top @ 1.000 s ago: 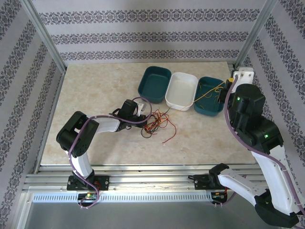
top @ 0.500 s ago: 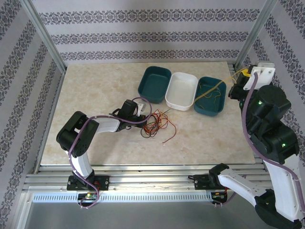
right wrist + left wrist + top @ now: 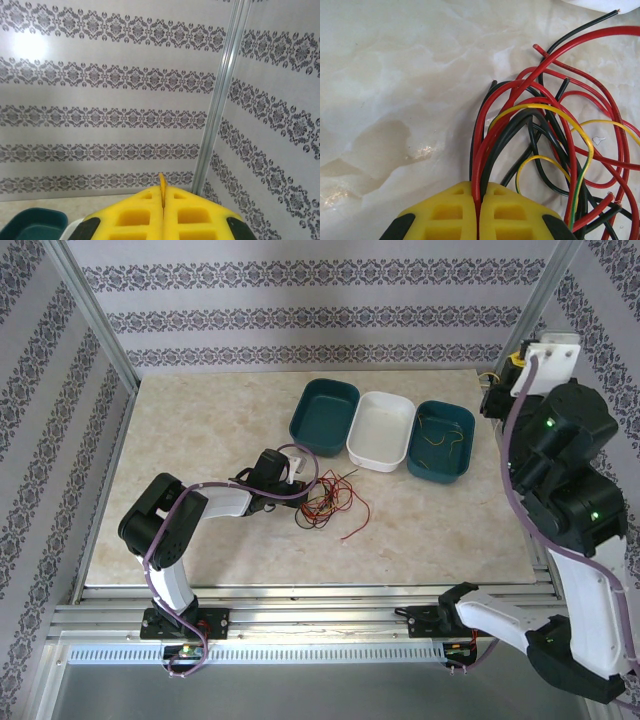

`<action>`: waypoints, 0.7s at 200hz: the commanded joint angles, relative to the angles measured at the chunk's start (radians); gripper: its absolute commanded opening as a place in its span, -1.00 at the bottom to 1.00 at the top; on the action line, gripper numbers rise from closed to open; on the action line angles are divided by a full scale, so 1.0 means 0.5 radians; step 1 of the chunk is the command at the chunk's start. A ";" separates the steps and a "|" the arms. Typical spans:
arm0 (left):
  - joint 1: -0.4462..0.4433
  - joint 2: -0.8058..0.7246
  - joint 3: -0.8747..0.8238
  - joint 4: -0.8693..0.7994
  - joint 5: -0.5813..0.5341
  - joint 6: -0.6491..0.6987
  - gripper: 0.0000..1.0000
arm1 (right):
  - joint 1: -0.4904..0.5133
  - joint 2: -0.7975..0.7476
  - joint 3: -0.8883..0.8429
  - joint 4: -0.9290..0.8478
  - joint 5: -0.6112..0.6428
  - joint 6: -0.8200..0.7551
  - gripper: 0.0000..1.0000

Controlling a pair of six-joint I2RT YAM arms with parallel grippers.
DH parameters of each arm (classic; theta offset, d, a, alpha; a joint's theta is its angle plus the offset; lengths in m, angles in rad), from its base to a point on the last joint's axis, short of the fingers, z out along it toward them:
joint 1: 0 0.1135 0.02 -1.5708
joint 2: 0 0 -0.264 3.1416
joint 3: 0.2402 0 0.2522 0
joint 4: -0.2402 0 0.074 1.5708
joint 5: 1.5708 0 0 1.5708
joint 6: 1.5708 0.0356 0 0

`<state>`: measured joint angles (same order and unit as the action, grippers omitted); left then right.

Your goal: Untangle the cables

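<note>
At centre: left tool (image 3: 479, 195) pinches red cable (image 3: 610, 32) | right tool (image 3: 163, 194) pinches yellow cable (image 3: 161, 180) (near-hidden)

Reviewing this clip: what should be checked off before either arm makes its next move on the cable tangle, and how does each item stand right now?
1. Left hand shut on a red cable of the tangle: ok.
2. Right hand shut on a yellow cable: ok, a yellow sliver shows in its grip.
3. Right hand over the right teal bin: not ok; in the top view it is raised off to the bin's right side.
4. Yellow strand lying in that bin belongs to the held cable: cannot tell.
5. Tangle separated: not ok; red, black and yellow strands cross one another.
</note>
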<state>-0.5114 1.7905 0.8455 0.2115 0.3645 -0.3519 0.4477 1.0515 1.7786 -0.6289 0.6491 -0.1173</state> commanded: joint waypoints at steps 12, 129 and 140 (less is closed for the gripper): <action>-0.026 -0.001 -0.021 0.037 -0.002 0.037 -1.00 | 0.001 0.109 0.025 0.152 0.185 -0.191 -1.00; -0.025 0.018 -0.026 0.108 0.058 0.014 -1.00 | -0.274 0.527 0.188 0.265 0.100 -0.294 -1.00; -0.024 0.016 -0.031 0.108 0.059 0.014 -1.00 | -0.313 0.568 0.236 0.230 0.060 -0.266 -1.00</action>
<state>-0.5114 1.7908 0.8436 0.2230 0.3721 -0.3519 0.3294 1.3052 1.8343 -0.4984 0.7273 -0.2874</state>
